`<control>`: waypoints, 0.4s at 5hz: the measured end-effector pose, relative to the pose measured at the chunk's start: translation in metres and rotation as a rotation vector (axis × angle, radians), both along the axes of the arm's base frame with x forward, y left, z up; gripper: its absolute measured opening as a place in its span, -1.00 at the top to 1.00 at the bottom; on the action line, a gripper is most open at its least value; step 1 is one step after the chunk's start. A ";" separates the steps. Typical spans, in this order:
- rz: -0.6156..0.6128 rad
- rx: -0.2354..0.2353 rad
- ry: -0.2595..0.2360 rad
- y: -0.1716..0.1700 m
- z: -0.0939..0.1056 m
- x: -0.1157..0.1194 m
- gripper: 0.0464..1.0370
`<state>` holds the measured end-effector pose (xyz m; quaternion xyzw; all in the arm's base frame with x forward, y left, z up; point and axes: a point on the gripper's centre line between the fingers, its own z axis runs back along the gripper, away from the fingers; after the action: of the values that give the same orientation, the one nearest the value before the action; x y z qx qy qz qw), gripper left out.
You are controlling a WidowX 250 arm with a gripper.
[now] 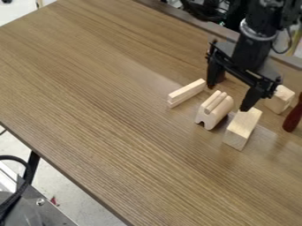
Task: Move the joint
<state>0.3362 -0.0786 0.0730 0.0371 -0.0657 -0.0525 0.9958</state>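
My gripper hangs at the right of the camera view, open, its two fingers wide apart. Below and between them sits a light wooden joint piece with a grooved top and a notch in its near end; nothing visible is held. To its left lies a slim, stepped wooden piece, near the left fingertip. On the right, a plain wooden block has its far end close under the right fingertip; whether they touch I cannot tell.
Another wooden block lies right of the gripper, beside a dark red rounded object at the view's edge. The brown table stretches left and toward the front, its near edge running diagonally at lower left.
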 end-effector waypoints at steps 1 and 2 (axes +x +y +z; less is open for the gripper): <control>-0.004 0.003 0.012 0.002 -0.006 0.001 -0.93; -0.005 0.006 0.015 0.005 -0.008 0.002 -0.93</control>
<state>0.3378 -0.0736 0.0652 0.0393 -0.0583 -0.0557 0.9960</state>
